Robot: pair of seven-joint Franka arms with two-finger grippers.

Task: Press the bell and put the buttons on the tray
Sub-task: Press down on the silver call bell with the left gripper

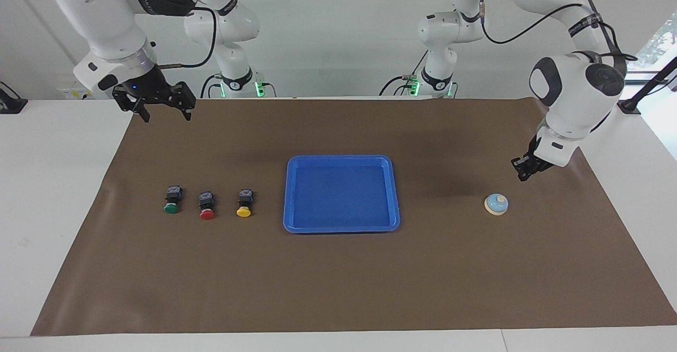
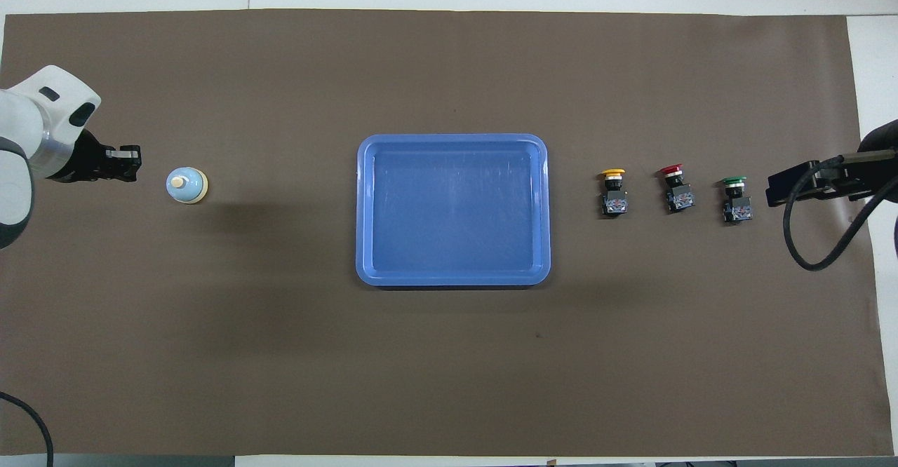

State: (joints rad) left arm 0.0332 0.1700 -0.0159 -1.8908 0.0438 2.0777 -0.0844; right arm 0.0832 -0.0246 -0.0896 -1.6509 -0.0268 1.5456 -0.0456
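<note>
1. Table [image 1: 63,193]: white top, spanning the full width of both views; a seam shows in its top along the 6 o'clock edge of the facing view.
2. Mat [image 1: 338,278]: brown, rectangular, covering most of the table top; white margins exposed at the 3 and 9 o'clock ends.
3. Wall [image 1: 338,29]: plain white, at 12 o'clock in the facing view.
4. Window [image 1: 658,40]: at 2 o'clock in the facing view, daylight and foliage visible.
5. Light: even, soft shadows on the mat.

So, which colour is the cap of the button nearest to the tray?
Yellow: the yellow button beside the tray, clearest in the overhead view.
</note>
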